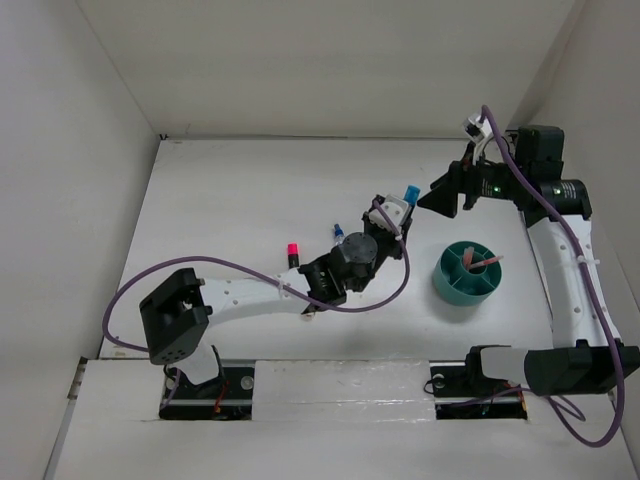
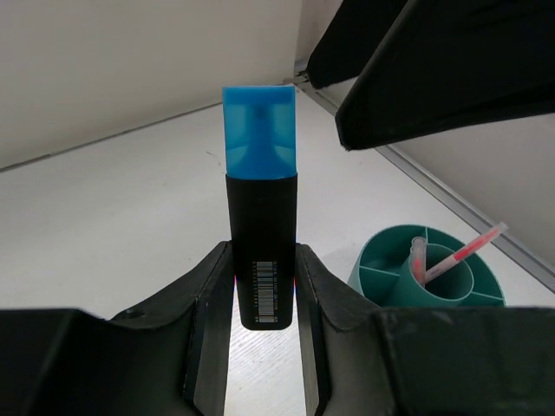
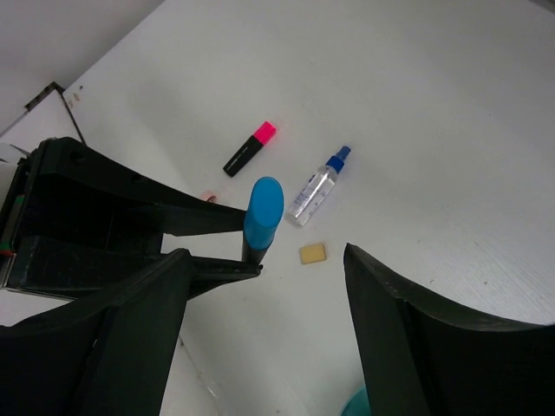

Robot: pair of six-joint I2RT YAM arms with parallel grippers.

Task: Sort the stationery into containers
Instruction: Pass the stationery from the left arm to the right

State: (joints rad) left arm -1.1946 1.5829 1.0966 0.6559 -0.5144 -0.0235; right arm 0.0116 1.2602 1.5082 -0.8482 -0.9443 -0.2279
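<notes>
The left gripper is clamped on the black barrel of the blue-capped highlighter, holding it upright with the cap on top. The right gripper hangs near that cap, jaws wide apart and holding nothing. Right of them stands the teal organiser cup, with a pink pen in its centre compartment. A pink-capped highlighter, a spray bottle and a tan eraser lie on the table.
</notes>
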